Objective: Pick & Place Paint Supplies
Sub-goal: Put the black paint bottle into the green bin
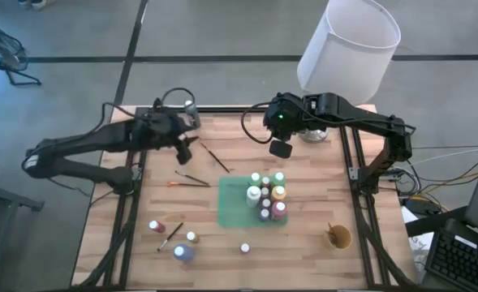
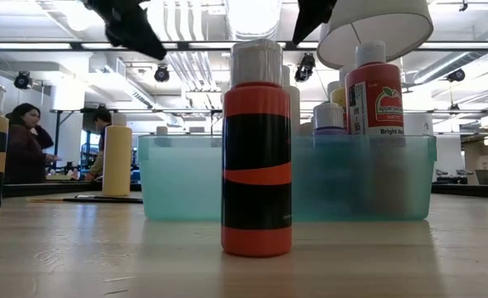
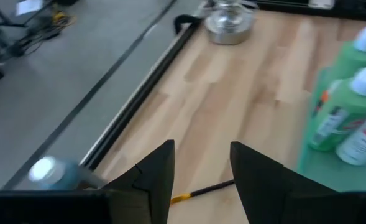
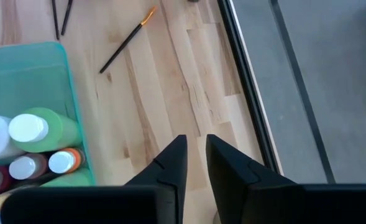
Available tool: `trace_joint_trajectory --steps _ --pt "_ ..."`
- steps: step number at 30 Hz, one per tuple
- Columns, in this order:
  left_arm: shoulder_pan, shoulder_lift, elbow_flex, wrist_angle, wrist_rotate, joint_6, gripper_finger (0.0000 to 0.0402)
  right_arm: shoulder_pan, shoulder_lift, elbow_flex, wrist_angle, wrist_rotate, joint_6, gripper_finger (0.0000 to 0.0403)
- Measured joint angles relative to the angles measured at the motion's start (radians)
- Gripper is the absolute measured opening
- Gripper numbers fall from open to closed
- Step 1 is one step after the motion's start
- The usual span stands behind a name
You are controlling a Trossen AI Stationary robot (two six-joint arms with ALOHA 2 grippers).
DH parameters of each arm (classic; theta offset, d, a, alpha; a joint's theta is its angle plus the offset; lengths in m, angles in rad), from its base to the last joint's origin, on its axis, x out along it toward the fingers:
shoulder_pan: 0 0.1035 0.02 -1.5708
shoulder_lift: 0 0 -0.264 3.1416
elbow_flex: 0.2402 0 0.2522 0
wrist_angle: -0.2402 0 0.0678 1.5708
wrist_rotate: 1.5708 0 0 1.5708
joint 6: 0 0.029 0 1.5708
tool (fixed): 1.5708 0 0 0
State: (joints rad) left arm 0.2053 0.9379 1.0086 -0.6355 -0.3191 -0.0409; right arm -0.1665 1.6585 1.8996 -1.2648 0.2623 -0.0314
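We've got a wooden desk (image 1: pixel 320 211) with a green bin (image 1: pixel 232 209) in the middle, and that bin already holds a bunch of paint bottles (image 1: pixel 264 196), nine as far as we can count from above. So a good chunk is sorted, but we'd call it roughly half done.

What's left: a red bottle (image 1: pixel 155 226), a blue one (image 1: pixel 182 253) and two small white-capped ones (image 1: pixel 244 247) near the front edge, plus a bottle at the back left, all well apart from the bin. Then the brushes (image 1: pixel 191 179): three lying between the left arm and the bin, another (image 1: pixel 170 236) down by the loose bottles. (There's also a little tan cup (image 1: pixel 338 237) off to the right, with something in it.)

Neither arm is carrying anything. The left gripper (image 3: pixel 202 177) hovers over the desk's back left with its fingers apart. The right gripper (image 4: pixel 196 163) hangs above bare wood behind the bin, fingers nearly together with only a thin gap, nothing between them.
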Motion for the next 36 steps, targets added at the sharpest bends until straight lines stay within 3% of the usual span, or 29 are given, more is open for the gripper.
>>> trace_joint_trajectory --steps 9,19,26,36 --pt "0.088 -0.072 -0.064 -0.040 -0.097 -0.027 0.0161 0.000 0.000 0.000 0.000 0.000 0.001 0.0082" --pt "0.131 -0.039 -0.065 -0.003 -0.172 -0.116 0.0161 0.000 0.000 0.000 0.006 0.000 0.001 0.0114" --pt "0.307 0.098 -0.033 0.014 -0.133 -0.136 0.0161 0.000 0.000 0.000 0.011 0.000 0.002 0.0133" --pt "0.527 0.314 0.076 0.012 0.027 -0.168 0.0162 0.000 0.000 0.000 0.014 0.000 -0.002 0.0159"
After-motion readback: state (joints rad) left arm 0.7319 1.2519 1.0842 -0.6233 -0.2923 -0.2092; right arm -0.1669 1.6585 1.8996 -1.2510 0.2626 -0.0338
